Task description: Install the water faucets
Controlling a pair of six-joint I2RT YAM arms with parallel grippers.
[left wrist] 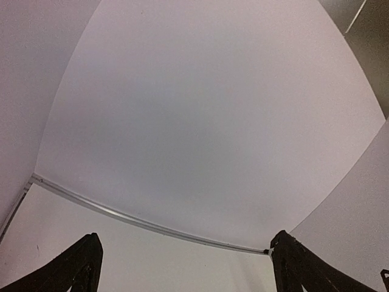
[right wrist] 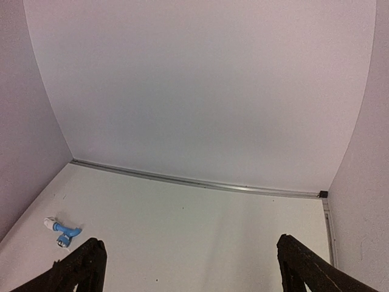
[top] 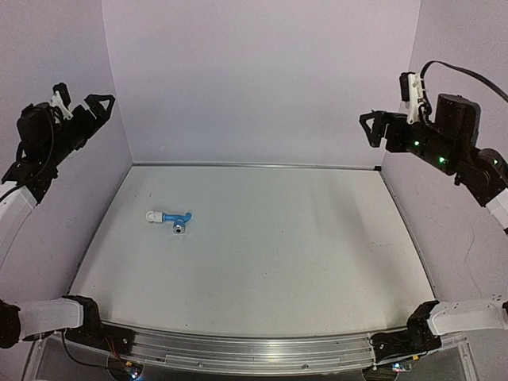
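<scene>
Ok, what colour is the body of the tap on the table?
Bright blue tap, white fitting at one end; top external view shows it best.

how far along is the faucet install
Looks done: the white pipe fitting lies in line against one end of the blue tap on the table, though the pictures cannot show whether it is fastened. In hand: nothing; the left gripper and right gripper are raised, open and empty. Left: probably checking that joint, or joining the two if they only touch.

2 black arms [top: 41, 131], white shells [top: 468, 315], green LEDs [top: 441, 161].
</scene>
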